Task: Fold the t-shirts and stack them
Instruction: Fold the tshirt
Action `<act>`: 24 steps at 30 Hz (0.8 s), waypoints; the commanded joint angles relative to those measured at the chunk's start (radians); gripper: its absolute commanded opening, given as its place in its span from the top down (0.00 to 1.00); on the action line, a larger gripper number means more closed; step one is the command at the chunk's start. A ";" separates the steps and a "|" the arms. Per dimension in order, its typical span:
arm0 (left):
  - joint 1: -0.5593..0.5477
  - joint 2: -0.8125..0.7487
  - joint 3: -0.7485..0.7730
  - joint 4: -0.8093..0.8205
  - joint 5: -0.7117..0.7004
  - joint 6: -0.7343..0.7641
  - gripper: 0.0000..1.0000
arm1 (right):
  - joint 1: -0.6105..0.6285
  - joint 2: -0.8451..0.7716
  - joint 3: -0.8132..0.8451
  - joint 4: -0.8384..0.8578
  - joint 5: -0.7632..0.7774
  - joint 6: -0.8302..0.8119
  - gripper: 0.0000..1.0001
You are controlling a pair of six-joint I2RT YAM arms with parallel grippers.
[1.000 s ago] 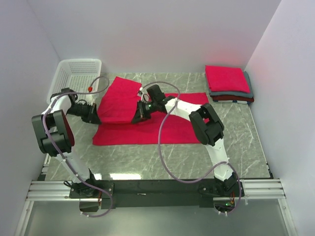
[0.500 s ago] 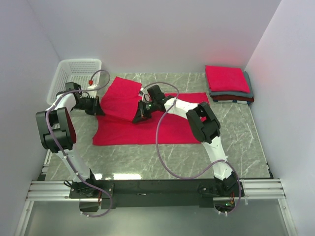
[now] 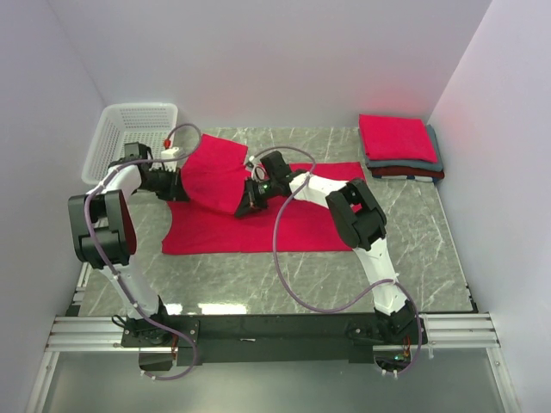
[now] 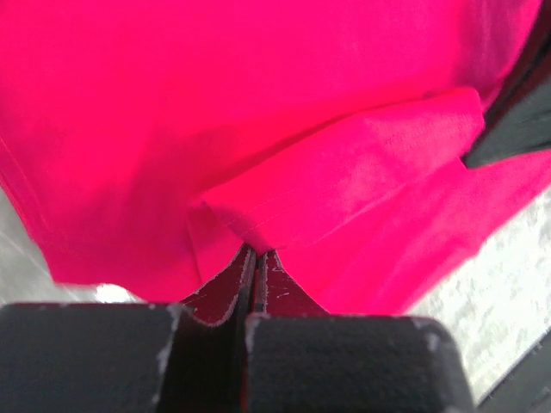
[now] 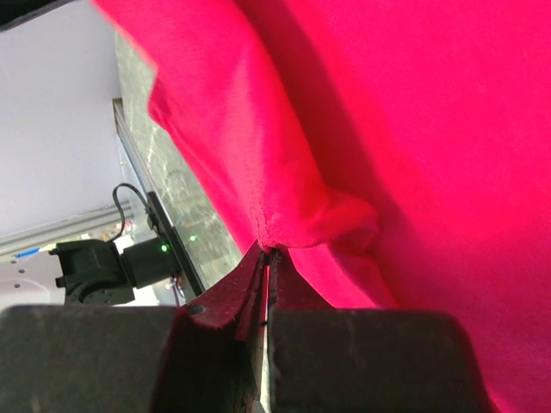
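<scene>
A bright crimson t-shirt (image 3: 284, 219) lies spread on the marble table, its left part lifted and folded over toward the back. My left gripper (image 3: 179, 184) is shut on the left edge of that raised flap, seen close in the left wrist view (image 4: 255, 251). My right gripper (image 3: 244, 206) is shut on the flap's right corner, seen in the right wrist view (image 5: 267, 249). A stack of folded t-shirts (image 3: 398, 146), crimson on top of grey and dark red, sits at the back right.
A white lattice basket (image 3: 129, 138) stands at the back left, just behind my left arm. White walls close in the table on three sides. The black mounting rail (image 3: 275, 331) runs along the near edge.
The left gripper has carried the shirt's left flap a little toward the back and right. The left gripper moved only a short way beside the basket; the flap is held no higher.
</scene>
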 commanded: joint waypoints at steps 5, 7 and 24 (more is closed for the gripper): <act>0.005 -0.136 -0.102 -0.107 -0.050 0.051 0.99 | -0.007 -0.079 -0.070 0.012 -0.051 0.006 1.00; 0.005 -0.141 -0.122 -0.096 -0.076 0.062 0.99 | -0.007 -0.079 -0.082 0.009 -0.052 0.002 1.00; 0.017 -0.079 -0.150 -0.156 -0.147 0.101 0.97 | 0.014 -0.079 -0.101 -0.065 -0.063 -0.050 0.70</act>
